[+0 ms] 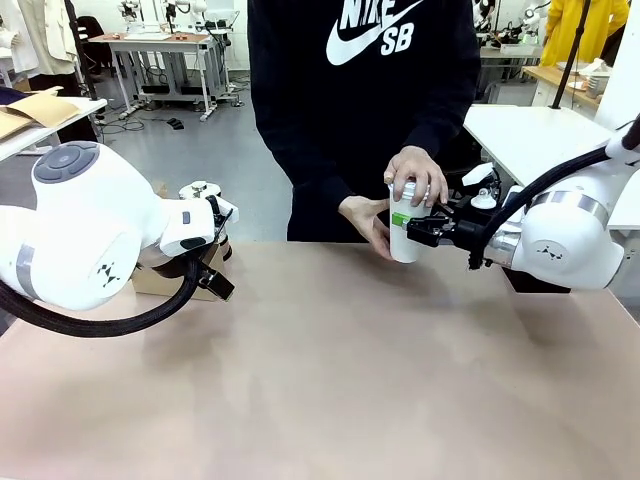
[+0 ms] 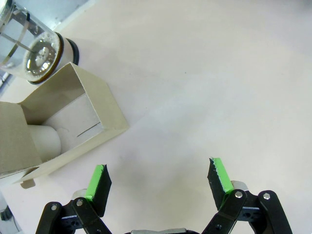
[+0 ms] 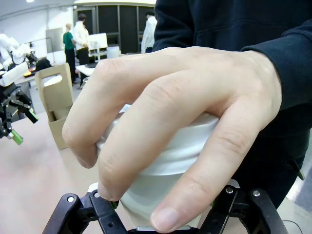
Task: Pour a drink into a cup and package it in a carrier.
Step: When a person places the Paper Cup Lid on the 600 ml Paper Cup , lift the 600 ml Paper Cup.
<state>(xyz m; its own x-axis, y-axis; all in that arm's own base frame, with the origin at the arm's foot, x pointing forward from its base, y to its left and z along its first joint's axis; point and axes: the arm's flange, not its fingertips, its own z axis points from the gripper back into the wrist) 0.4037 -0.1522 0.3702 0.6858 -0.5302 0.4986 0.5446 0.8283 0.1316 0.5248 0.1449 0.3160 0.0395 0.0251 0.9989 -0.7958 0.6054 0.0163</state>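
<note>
Careful now: the right gripper (image 1: 424,230) pinches the white cup (image 1: 402,243) as a person's hand (image 1: 418,175) presses on top. Too much force could crush, tip or spill it. The left gripper (image 2: 158,178) hangs spread near the carrier (image 2: 105,105), which sits beside the plunger jug (image 2: 41,52).

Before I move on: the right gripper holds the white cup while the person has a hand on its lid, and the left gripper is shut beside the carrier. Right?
No: the left gripper is open, fingers wide apart beside the carrier, as the left wrist view shows. The right gripper holds the white cup while the person's hand is on its lid.
</note>
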